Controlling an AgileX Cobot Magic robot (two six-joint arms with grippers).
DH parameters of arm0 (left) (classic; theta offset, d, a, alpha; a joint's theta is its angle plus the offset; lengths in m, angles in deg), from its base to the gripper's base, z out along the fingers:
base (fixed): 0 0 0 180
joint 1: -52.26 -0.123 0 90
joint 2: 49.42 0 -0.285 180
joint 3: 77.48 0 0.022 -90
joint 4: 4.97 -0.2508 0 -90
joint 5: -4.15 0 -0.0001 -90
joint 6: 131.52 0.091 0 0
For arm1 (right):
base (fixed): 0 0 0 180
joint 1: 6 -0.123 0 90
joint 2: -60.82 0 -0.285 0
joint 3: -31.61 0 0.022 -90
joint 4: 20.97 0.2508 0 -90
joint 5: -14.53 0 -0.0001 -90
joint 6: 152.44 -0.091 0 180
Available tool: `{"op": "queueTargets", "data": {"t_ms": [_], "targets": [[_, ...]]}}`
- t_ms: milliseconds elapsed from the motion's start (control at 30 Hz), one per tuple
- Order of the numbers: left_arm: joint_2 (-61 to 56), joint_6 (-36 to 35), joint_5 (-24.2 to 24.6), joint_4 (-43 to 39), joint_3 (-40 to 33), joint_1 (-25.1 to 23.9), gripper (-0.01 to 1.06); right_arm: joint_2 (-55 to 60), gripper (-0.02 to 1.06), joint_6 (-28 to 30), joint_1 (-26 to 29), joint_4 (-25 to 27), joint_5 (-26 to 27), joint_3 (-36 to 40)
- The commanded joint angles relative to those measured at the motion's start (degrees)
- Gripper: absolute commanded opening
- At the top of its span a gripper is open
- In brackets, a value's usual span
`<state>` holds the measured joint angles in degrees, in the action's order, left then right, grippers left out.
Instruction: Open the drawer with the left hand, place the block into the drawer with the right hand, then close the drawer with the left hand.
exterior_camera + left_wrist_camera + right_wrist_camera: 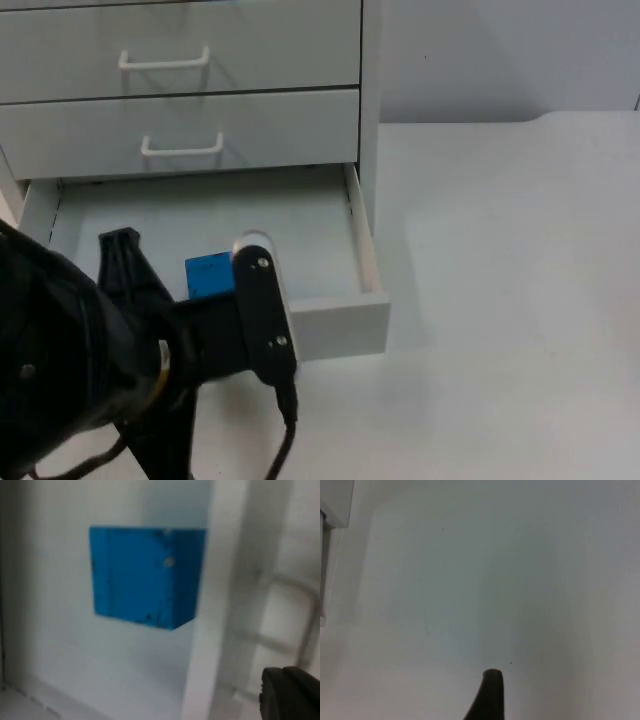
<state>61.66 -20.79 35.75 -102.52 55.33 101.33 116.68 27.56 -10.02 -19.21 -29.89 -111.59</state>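
Note:
The white cabinet's bottom drawer (362, 240) stands pulled out. A blue block (208, 276) lies on the drawer floor near the front panel (338, 328). My left gripper (262, 318) hangs at the front panel, over its middle, with the arm covering it from above. In the left wrist view the blue block (145, 575) sits just behind the front panel (210, 630), the drawer handle (306, 630) is on the outer side, and my left gripper (292, 695) is close to it. My right gripper (490, 697) waits over bare white table.
Two shut drawers with white handles (165, 62) (182, 148) sit above the pulled-out one. The cabinet's lower corner (335, 505) lies off to the side of the right gripper. White table (500, 300) stretches to the right of the cabinet.

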Motion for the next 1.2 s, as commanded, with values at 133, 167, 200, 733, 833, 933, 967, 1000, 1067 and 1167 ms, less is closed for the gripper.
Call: {"op": "queueTargets", "data": {"t_ms": [133, 167, 200, 733, 833, 933, 967, 1000, 1067, 1167], "targets": [[1.79, -3.74, 2.19, -2.40, 2.92, -6.11, 0.00, -0.25, 0.73, 0.65, 0.27, 0.37, 1.04, 0.14], [1.79, -3.74, 2.19, -2.40, 2.92, -6.11, 0.00, -0.25, 0.73, 0.65, 0.27, 0.37, 1.04, 0.14], [1.80, -3.10, 2.09, -2.40, 3.77, -6.55, 0.00, -0.25, 0.73, 0.65, 0.27, 0.52, 1.08, 0.14], [4.19, 3.55, -2.17, -2.40, 15.18, -16.23, 0.00, -0.25, 0.73, 0.65, 0.27, 1.42, 1.75, 0.14], [5.37, 4.92, -3.06, -2.40, 18.09, -19.11, 0.00, -0.25, 0.73, 0.65, 0.27, 1.42, 1.86, 0.14], [6.50, 6.37, -4.63, -2.40, 19.91, -20.47, 0.00, -0.25, 0.73, 0.65, 0.27, 1.42, 1.86, 0.14], [7.33, 6.73, -4.97, -2.40, 20.69, -21.07, 0.00, -0.25, 0.73, 0.65, 0.27, 1.42, 1.97, 0.14], [8.18, 6.73, -5.25, -2.40, 21.85, -21.89, 0.00, -0.25, 0.73, 0.65, 0.27, 1.42, 2.09, 0.14], [8.94, 6.73, -5.23, -2.40, 22.71, -22.48, 0.00, -0.25, 0.73, 0.65, 0.27, 1.42, 2.09, 0.14], [11.55, 6.73, -5.55, -2.40, 25.43, -23.99, 0.00, -0.25, 0.73, 0.65, 0.27, 1.42, 2.09, 0.14]]}}
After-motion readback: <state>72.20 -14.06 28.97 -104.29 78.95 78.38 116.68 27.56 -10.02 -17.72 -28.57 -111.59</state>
